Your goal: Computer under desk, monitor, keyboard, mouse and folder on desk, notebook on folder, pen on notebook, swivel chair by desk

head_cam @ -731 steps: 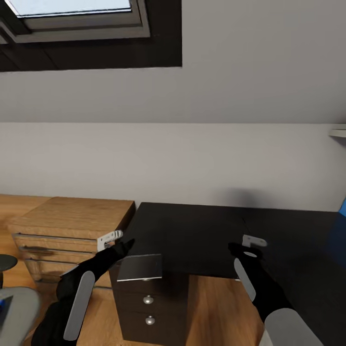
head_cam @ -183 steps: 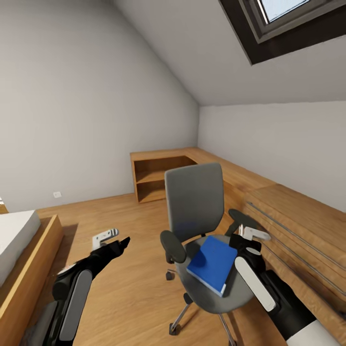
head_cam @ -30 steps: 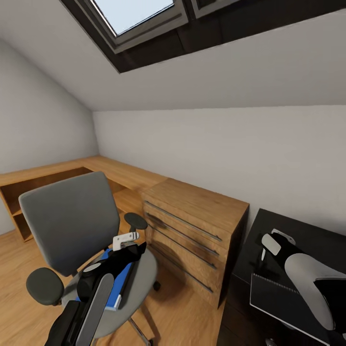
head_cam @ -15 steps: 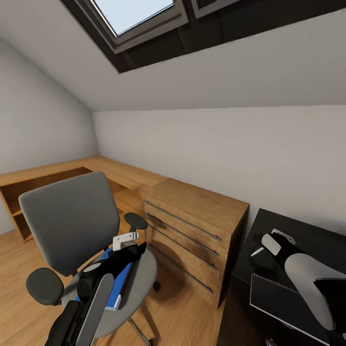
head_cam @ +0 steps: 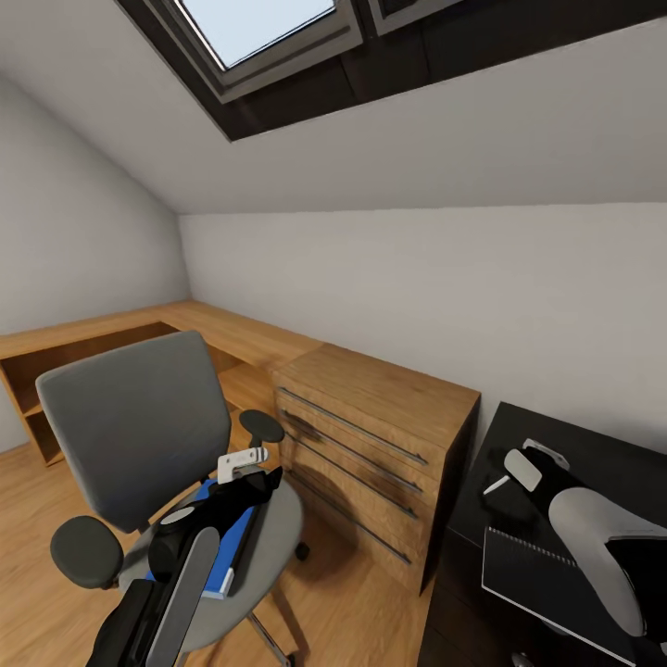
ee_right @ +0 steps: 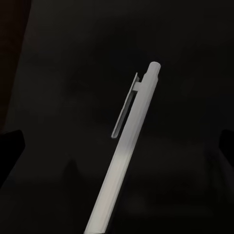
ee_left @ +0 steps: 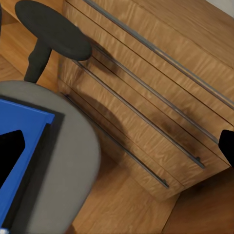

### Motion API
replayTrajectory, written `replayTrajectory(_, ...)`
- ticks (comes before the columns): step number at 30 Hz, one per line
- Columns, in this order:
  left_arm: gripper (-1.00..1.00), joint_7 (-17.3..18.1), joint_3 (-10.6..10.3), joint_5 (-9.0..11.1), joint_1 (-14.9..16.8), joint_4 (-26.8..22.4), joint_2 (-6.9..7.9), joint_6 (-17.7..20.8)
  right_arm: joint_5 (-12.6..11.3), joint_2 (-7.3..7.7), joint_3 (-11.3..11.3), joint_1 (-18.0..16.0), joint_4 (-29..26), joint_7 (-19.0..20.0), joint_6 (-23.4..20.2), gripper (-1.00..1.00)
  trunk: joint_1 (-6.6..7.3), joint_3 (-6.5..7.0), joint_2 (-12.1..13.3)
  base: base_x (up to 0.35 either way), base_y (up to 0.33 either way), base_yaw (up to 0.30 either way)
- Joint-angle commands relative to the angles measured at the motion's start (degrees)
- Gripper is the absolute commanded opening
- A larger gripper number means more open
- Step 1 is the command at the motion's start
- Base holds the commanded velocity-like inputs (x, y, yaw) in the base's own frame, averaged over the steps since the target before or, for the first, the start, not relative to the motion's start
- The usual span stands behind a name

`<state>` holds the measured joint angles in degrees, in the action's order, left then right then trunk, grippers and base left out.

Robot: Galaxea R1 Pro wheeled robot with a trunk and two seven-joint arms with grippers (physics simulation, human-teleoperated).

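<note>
Hovering over the desk (head_cam: 519, 445), the right claw (head_cam: 515, 468) stands released — its wrist camera shows the pen (ee_right: 126, 153).

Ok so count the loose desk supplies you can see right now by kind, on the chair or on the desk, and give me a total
Folder, blue, on the swivel chair seat: 1
Notebook, dark cover, on the desk: 1
Pen, white, on the desk below the right pincer: 1
Total: 3
</note>
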<state>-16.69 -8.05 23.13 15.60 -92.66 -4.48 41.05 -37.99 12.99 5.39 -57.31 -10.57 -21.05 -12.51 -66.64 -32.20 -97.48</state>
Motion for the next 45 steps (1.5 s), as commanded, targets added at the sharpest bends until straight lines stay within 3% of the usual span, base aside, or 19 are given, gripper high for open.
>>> replayTrajectory(1,1.00,-0.5,0.0,0.6,0.0,-0.1,0.00,0.2,-0.3,0.06,0.5,0.0,-0.3,-0.3,-0.4,1.00,0.00,-0.06,0.0,0.000,0.000,0.000)
replayTrajectory(15,1.00,-0.5,-0.2,0.6,0.0,-0.1,-0.01,0.2,-0.3,0.19,0.3,1.3,-8.8,-1.7,-0.6,1.00,0.00,-0.06,0.0,0.000,0.000,0.000)
replayTrajectory(18,1.00,-0.5,-0.2,0.6,0.0,-0.1,-0.02,0.2,-0.3,0.19,0.3,3.6,-13.5,-4.5,-0.7,1.00,0.00,-0.06,0.0,0.000,0.000,0.000)
replayTrajectory(23,1.00,-0.5,-0.2,0.6,0.0,-0.1,-0.01,0.2,-0.6,0.09,0.4,11.8,-28.9,-13.1,-1.1,1.00,0.00,-0.06,0.0,0.000,0.000,0.000)
replayTrajectory(25,1.00,-0.5,-0.2,0.6,0.0,-0.1,0.00,0.2,-0.7,-0.15,0.4,13.6,-32.7,-15.2,-1.7,1.00,0.00,-0.06,0.0,0.000,0.000,0.000)
replayTrajectory(27,1.00,-0.5,-0.3,0.6,0.0,-0.1,-0.05,0.2,-0.8,-1.45,0.5,14.9,-35.7,-17.5,-2.6,1.00,0.00,-0.06,0.0,0.000,0.000,0.000)
replayTrajectory(28,1.00,-0.5,-0.3,0.6,0.0,-0.1,-0.06,0.2,-0.7,-1.93,0.5,15.1,-36.2,-18.0,-2.7,1.00,0.00,-0.06,0.0,0.000,0.000,0.000)
replayTrajectory(29,1.00,-0.5,-0.4,0.6,0.0,-0.1,-0.08,0.2,-0.5,-3.91,0.5,15.5,-37.2,-19.2,-3.1,1.00,0.00,-0.06,0.0,0.000,0.000,0.071)
replayTrajectory(31,1.00,-0.5,-0.4,0.6,0.0,-0.1,-0.04,0.2,-0.3,-5.15,0.5,15.7,-37.5,-19.7,-3.1,1.00,0.00,-0.06,0.0,0.000,0.000,0.165)
replayTrajectory(37,1.00,-0.6,-0.4,0.5,0.0,-0.1,-0.06,0.2,-0.3,-5.97,2.9,16.1,-37.7,-20.1,-3.0,1.00,0.00,-0.06,0.0,0.000,0.000,0.244)
replayTrajectory(45,1.00,-0.6,-0.4,0.6,0.0,-0.1,-0.02,0.2,-0.3,-6.04,4.1,16.1,-37.7,-20.1,-3.0,1.00,0.00,-0.12,0.0,0.000,0.000,0.257)
